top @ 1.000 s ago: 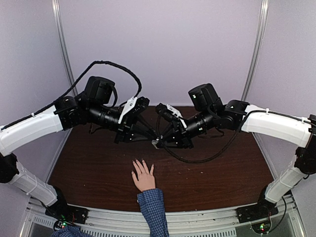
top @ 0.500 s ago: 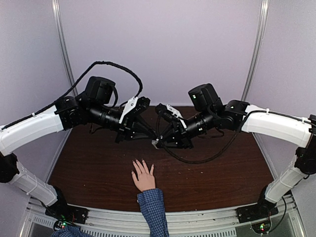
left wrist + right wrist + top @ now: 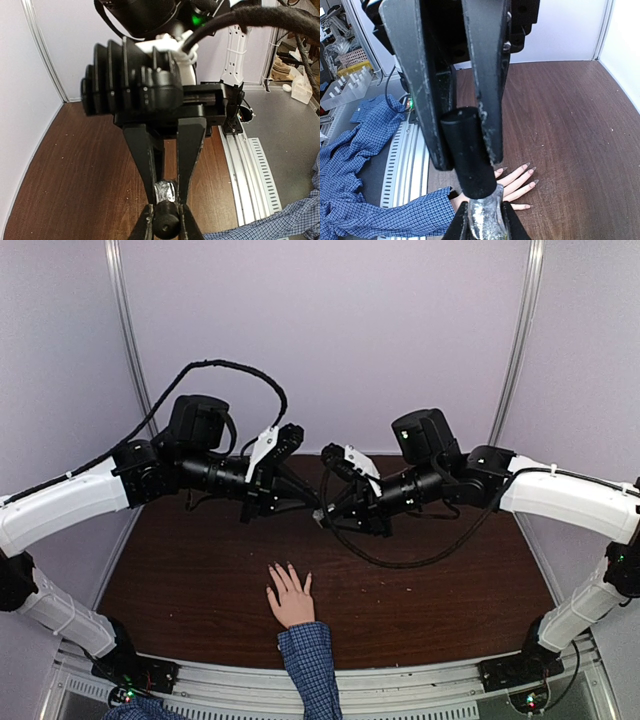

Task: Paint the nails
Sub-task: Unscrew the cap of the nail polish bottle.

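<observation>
A light-skinned hand (image 3: pixel 290 598) with a blue checked cuff (image 3: pixel 305 640) lies flat on the brown table, fingers spread. Its nails (image 3: pixel 525 165) look long and pale in the right wrist view. The two grippers meet above the table, beyond the hand. My left gripper (image 3: pixel 166 222) is shut on the black cap (image 3: pixel 166 226) of a small polish bottle. My right gripper (image 3: pixel 482 220) is shut on the glittery bottle body (image 3: pixel 483 215). The cap (image 3: pixel 467 150) sits between the left fingers (image 3: pixel 415 75). From above, the bottle (image 3: pixel 318 518) is mostly hidden between the grippers.
The dark wooden table (image 3: pixel 200 570) is bounded by a metal rail (image 3: pixel 400 680) at the near edge and grey walls on the other sides. The person's checked sleeve (image 3: pixel 375 220) reaches in over the rail. A loose cable (image 3: pixel 400 562) hangs under the right arm.
Both grippers, still joined on the bottle, have moved a little away from the hand. The hand has not moved.
</observation>
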Available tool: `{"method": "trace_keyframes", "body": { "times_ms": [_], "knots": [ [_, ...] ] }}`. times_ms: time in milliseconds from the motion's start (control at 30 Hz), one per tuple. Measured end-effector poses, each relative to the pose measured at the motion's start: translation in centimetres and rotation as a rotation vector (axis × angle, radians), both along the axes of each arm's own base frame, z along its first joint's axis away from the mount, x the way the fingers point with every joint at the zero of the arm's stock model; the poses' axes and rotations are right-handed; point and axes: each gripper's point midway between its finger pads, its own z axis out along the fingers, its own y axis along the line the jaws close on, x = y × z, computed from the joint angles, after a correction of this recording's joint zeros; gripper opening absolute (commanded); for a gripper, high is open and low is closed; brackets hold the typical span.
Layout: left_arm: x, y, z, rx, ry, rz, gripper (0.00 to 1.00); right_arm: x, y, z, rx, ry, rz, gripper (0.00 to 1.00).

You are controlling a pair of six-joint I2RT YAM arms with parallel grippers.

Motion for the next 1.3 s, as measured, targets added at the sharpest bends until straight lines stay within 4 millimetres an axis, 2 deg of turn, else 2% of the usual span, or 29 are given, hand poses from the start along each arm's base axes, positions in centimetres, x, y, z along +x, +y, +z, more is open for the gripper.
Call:
{"method": "trace_keyframes", "body": {
  "times_ms": [467,1300],
  "knots": [
    [0.63,0.16,-0.11,-0.011,0.031,0.028,0.00,0.57,-0.18,-0.59,-0.019,-0.013,-0.031,0.00],
    [0.35,0.56,0.34,-0.044,0.025,0.025,0.00,0.45,-0.16,-0.57,-0.018,-0.013,-0.023,0.00]
  ]
}}
